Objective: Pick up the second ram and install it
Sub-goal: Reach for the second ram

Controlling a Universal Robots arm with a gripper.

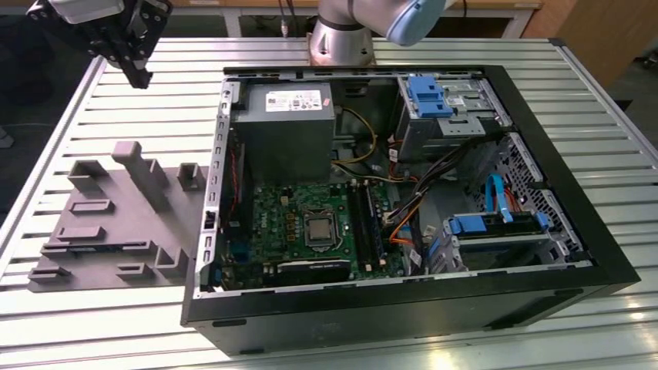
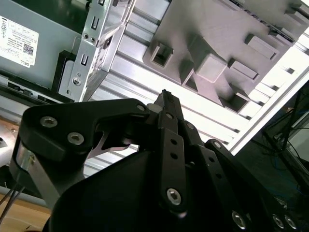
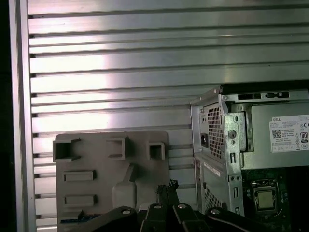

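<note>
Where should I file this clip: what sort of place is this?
Probably a robotics lab bench: an opened computer case on a ribbed metal table, a grey moulded tray beside it, a robot arm behind.

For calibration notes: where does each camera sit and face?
Exterior view: off the arm, angled down on the open black computer case, grey moulded tray and slatted metal table; arm base and black gripper show.
First wrist view: behind the gripper, looking down on tray and case corner.
Second wrist view: close behind the gripper, looking obliquely past it.
All share tray and case.
</note>
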